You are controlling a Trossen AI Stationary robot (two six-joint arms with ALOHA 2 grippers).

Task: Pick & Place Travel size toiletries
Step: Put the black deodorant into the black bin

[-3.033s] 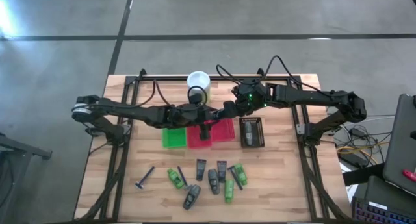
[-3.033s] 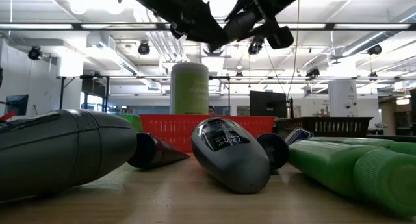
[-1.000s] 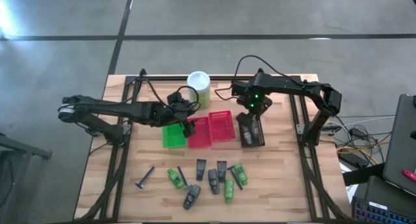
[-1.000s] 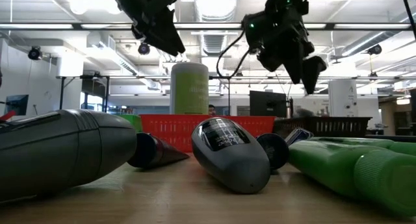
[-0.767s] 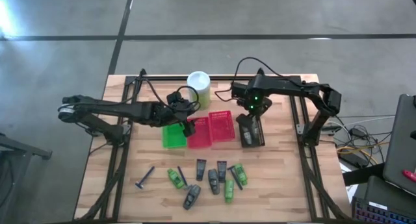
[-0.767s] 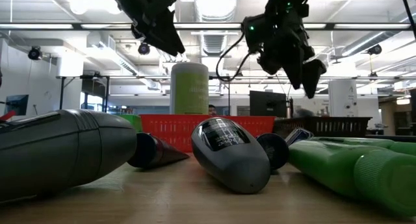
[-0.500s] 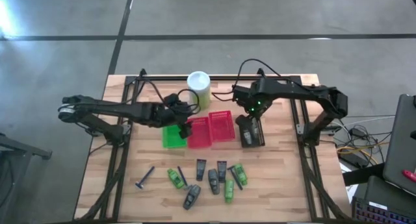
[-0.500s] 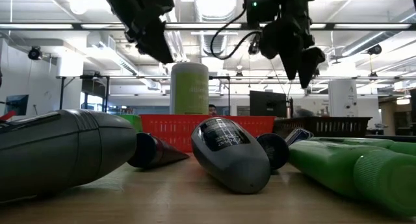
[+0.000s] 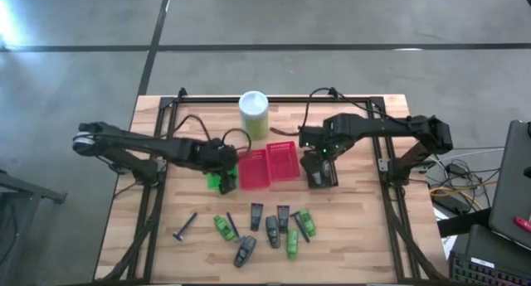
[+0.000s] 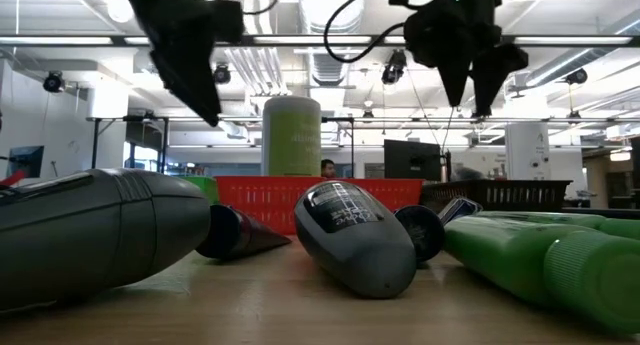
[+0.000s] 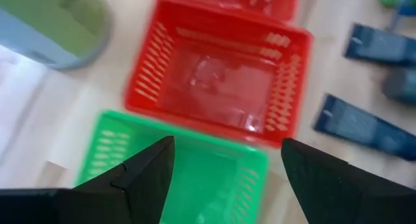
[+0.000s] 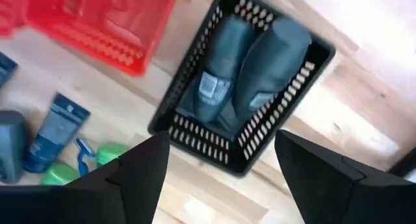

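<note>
step: both arms are between picks; judging by the layout, next is a reach down to the loose pile at the worktop's (image 9: 365,228) front edge.
how to do it well: pick an item at the pile's edge, come straight down, align fingers across its narrow width, avoid nudging neighbours.
left gripper (image 9: 226,175): fingers spread, empty, over the green basket (image 11: 175,165), red basket (image 11: 227,87) just beyond.
right gripper (image 9: 319,157): fingers apart, empty, above the dark basket (image 12: 305,87), which holds two grey bottles (image 12: 250,71).
travel size toiletries (image 9: 265,228): green tubes, grey bottles, black tubes clustered near the front, well apart from both grippers; razor (image 9: 184,228) alone to the left.
canister (image 9: 253,112): behind the baskets, not a target.
</note>
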